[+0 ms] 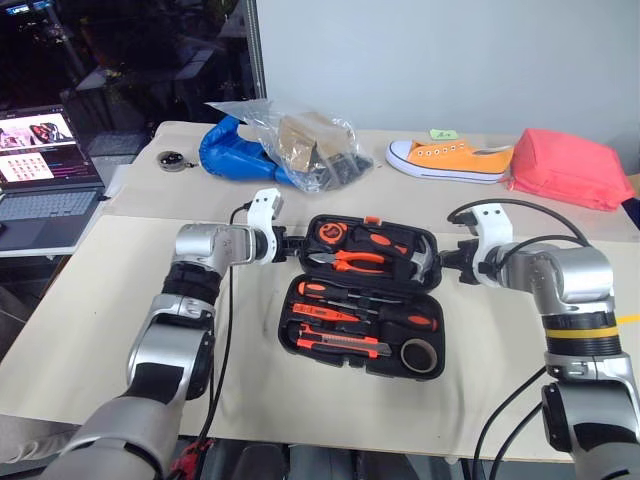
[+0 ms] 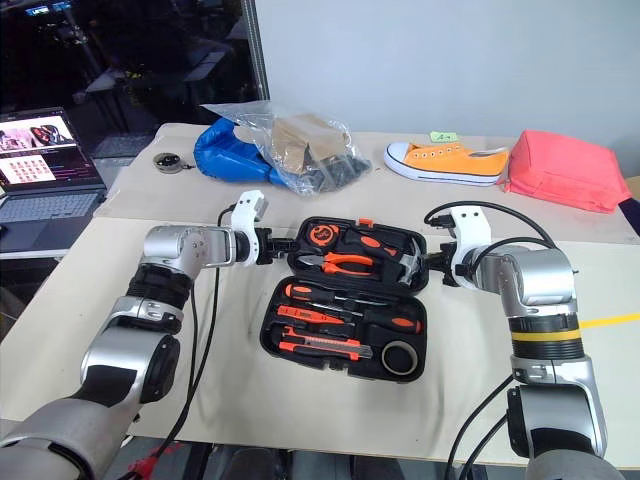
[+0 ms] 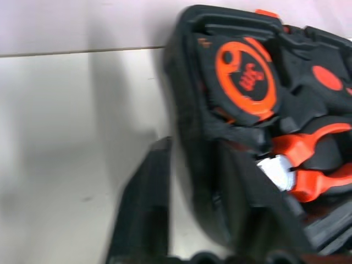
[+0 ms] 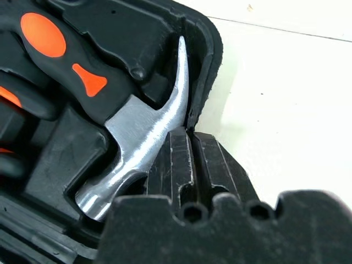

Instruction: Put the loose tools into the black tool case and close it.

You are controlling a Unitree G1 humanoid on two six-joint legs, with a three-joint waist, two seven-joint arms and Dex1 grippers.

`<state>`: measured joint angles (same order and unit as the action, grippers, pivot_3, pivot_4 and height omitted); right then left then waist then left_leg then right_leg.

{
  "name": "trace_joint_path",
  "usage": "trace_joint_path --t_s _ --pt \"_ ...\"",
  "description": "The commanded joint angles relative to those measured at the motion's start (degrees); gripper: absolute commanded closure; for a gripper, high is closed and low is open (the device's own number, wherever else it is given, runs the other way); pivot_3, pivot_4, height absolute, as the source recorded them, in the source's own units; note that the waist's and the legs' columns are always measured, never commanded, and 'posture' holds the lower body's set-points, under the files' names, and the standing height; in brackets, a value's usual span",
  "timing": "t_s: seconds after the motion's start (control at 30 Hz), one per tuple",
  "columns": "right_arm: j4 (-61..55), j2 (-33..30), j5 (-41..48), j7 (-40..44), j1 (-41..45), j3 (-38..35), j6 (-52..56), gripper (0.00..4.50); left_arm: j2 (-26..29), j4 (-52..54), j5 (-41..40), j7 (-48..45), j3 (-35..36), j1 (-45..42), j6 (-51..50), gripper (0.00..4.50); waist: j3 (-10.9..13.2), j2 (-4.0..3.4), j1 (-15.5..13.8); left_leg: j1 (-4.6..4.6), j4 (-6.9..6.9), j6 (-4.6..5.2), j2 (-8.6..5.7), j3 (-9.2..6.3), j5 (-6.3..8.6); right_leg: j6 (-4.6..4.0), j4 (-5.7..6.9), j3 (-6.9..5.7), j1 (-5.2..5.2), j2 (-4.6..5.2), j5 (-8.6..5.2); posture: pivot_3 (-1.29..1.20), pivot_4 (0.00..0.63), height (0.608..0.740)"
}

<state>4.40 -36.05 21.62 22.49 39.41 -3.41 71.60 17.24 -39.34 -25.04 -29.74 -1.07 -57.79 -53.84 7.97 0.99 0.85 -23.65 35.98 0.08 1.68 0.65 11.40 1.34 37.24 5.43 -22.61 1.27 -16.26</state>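
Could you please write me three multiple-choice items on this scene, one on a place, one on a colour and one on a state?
1. Where is the tape roll?
A. In the near right corner of the black tool case
B. Beside the laptop
C. On the red pouch

2. What colour is the shoe at the far side of the table?
A. Blue
B. Orange with a white sole
C. Black

3. How does the tool case stand?
A. Closed and latched
B. Upside down
C. Open, with tools in both halves

Key: 1 A, the roll lies in the nearer half at its right end. 2 B, orange upper, white sole. 3 C, the hammer, pliers and screwdrivers all show inside.
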Motion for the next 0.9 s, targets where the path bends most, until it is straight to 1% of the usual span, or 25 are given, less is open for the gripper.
trace_joint_path --t_s 0.03,0.07,0.13,0.17,0.2,0.23,0.27,0.33,0.53,0.67,0.77,0.83,0.9 --pt "-5.79 -2.91 0.31 2.46 -1.92 -1.74 -2.6 4.5 0.15 -0.37 1.49 -0.91 1.05 -1.31 0.98 4.42 0.0 0.0 -0.02 -0.01 -0.01 0.0 0.0 -0.01 0.0 0.0 -0.01 0.0 -0.01 0.0 0.0 0.0 0.15 0.74" --pt "-7.07 -3.75 0.05 3.31 -2.58 -1.05 -3.77 4.5 0.15 -0.55 1.76 -1.03 1.18 -1.29 1.1 4.42 0.0 -0.01 -0.07 -0.05 -0.01 0.0 0.0 -0.01 0.0 0.0 -0.02 0.0 -0.02 0.0 0.0 0.0 0.15 0.74" --pt "-7.74 -3.29 0.14 2.79 -2.8 -1.77 -3.18 3.81 0.1 -0.69 2.15 -1.3 1.35 -1.23 1.19 4.5 -0.01 -0.01 -0.06 -0.1 -0.01 0.0 -0.01 -0.02 0.0 0.0 -0.03 -0.02 -0.04 0.01 0.0 0.0 0.15 0.74" --pt "-7.83 -2.96 0.34 2.58 -2.69 -2.09 -2.52 3.55 0.03 -0.72 2.35 -1.41 1.35 -1.18 1.24 4.5 -0.01 -0.02 -0.04 -0.11 -0.02 0.0 -0.01 -0.02 0.0 0.01 -0.02 -0.01 -0.04 0.02 0.0 0.0 0.15 0.74" --pt "-7.68 -2.58 0.17 2.01 -2.45 -2.31 -2.16 3.17 -0.05 -0.75 2.58 -1.54 1.38 -1.15 1.27 4.5 -0.01 -0.02 0.04 -0.11 -0.01 0.0 -0.01 -0.02 0.0 0.0 -0.02 -0.01 -0.04 0.02 0.0 0.0 0.15 0.74" --pt "-7.32 -2.14 0.08 1.49 -2.12 -2.63 -1.77 3.0 -0.13 -0.79 2.8 -1.64 1.39 -1.15 1.3 4.5 -0.01 -0.02 0.16 -0.09 -0.01 0.0 -0.01 -0.01 0.0 0.0 -0.03 0.01 -0.04 0.02 0.0 0.0 0.15 0.74" --pt "-6.88 -1.9 0.06 1.25 -1.8 -2.72 -1.24 2.55 -0.23 -0.81 3.04 -1.77 1.43 -1.18 1.32 4.5 -0.01 -0.02 0.21 -0.06 0.01 0.0 0.0 -0.02 0.0 0.0 0.0 0.01 -0.03 0.01 0.0 0.0 0.15 0.74" --pt "-6.15 -1.71 -0.27 0.9 -1.46 -2.48 -0.61 1.88 -0.35 -0.92 3.51 -2.25 1.44 -1.33 1.31 4.5 -0.01 -0.02 0.31 0.01 0.03 -0.01 0.0 -0.02 -0.01 0.0 0.12 0.03 -0.03 0.0 0.0 0.0 0.15 0.74" --pt "-2.92 -0.67 -0.71 0.32 -1.64 -1.26 1.16 1.88 -0.76 -0.46 4.33 -2.93 1.47 -1.3 1.04 4.5 -0.01 -0.02 0.34 0.15 0.05 -0.02 0.01 -0.01 -0.02 0.01 0.31 0.06 -0.02 -0.05 -0.01 0.0 0.15 0.74" --pt "-1.2 0.1 -0.79 0.23 -1.42 -1.72 0.72 2.95 -0.81 -0.38 4.78 -3.31 1.73 -1.21 1.05 4.5 -0.01 -0.02 0.38 0.2 0.06 -0.02 0.0 0.01 -0.02 0.01 0.32 0.08 0.04 -0.05 -0.01 0.0 0.15 0.74" --pt "-1.09 0.02 -0.41 1.0 -1.42 -1.62 0.96 3.95 -1.06 -0.28 5.0 -3.39 2.09 -1.19 0.97 4.5 -0.01 -0.02 0.33 0.26 0.07 -0.02 0.0 0.0 -0.02 0.01 0.32 0.08 0.1 -0.05 -0.01 0.0 0.15 0.74" --pt "-1.05 0.33 -0.21 1.18 -1.32 -1.75 1.18 4.44 -1.12 -0.22 5.04 -3.55 2.24 -1.21 1.01 4.5 -0.01 -0.02 0.29 0.26 0.09 -0.02 0.0 0.0 -0.02 0.02 0.31 0.07 0.12 -0.04 -0.01 0.0 0.15 0.74" --pt "-0.89 0.76 -0.27 1.01 -1.15 -1.96 1.11 4.44 -1.16 -0.22 5.08 -3.8 2.33 -1.22 1.27 4.5 -0.01 -0.02 0.27 0.25 0.09 -0.02 0.0 0.0 -0.02 0.02 0.3 0.06 0.12 -0.05 -0.01 0.0 0.15 0.74"
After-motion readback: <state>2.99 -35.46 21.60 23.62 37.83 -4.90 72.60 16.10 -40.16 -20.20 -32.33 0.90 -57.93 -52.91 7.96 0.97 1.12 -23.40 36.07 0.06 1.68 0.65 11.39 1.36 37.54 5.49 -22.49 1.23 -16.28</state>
